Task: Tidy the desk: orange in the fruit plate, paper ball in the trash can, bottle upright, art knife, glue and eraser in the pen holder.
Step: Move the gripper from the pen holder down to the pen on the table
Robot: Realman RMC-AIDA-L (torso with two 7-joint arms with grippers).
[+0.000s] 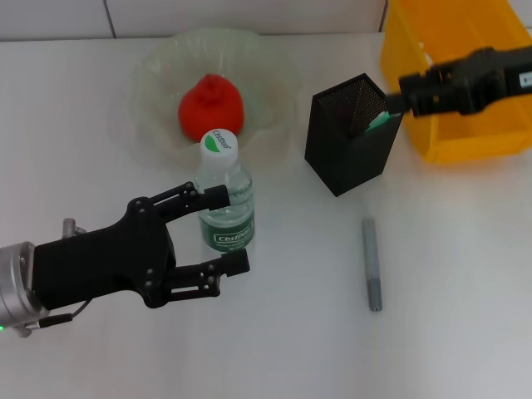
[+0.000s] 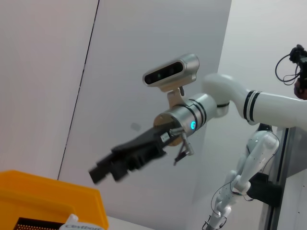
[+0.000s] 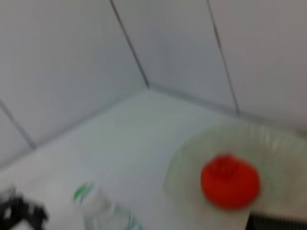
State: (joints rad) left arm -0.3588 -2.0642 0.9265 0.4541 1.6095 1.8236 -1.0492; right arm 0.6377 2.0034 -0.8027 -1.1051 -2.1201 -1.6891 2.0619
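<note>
Right claw (image 1: 397, 103) is over the far corner of the black pen holder (image 1: 349, 145), letting go of the mint-green glue (image 1: 381, 121), which angles down into the open top; that stick is home. The grey art knife (image 1: 371, 263) lies alone on the white surface (image 1: 465, 274), its long axis running near to far, nearer than the holder and well apart from it. It sits on the right arm's side, so I'd back that arm for it. Left claw (image 1: 229, 229) hangs with fingers spread wide on the near side of the upright bottle (image 1: 224, 193), not gripping.
</note>
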